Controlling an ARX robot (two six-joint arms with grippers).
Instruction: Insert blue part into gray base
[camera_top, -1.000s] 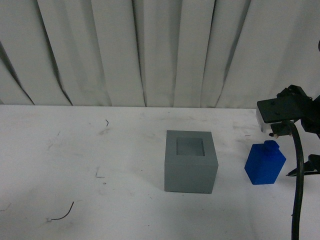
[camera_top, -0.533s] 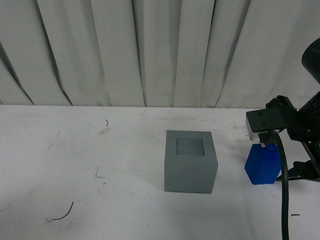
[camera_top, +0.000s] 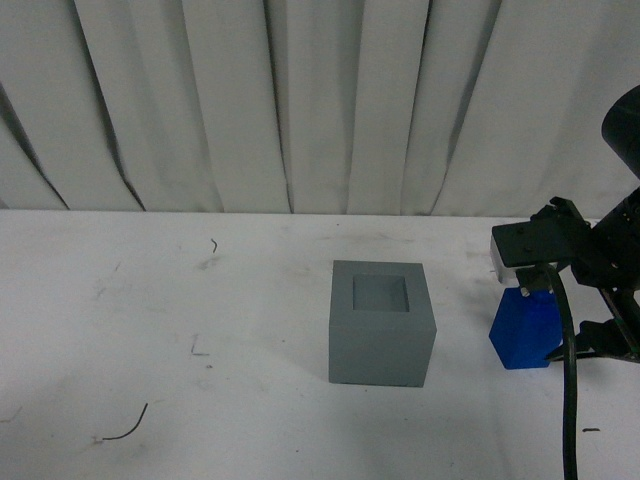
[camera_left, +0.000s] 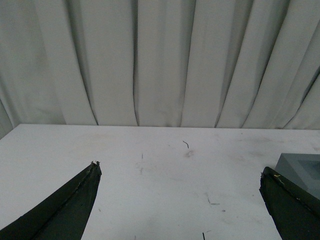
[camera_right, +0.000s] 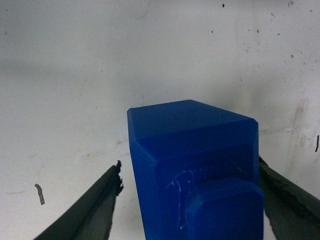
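Soft, even light; mild grain; the blue part (camera_right: 192, 150) looks slightly blurred close up; faint shadow behind.

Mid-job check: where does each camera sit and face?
Front: on the body, facing the curtain across the table; right arm shows.
Left wrist: on that wrist, facing the curtain over the table; left fingers frame it.
Right wrist: on that wrist, looking down on the blue part; right fingers flank it.
Shared: gray base, front and left wrist; blue part, front and right wrist.
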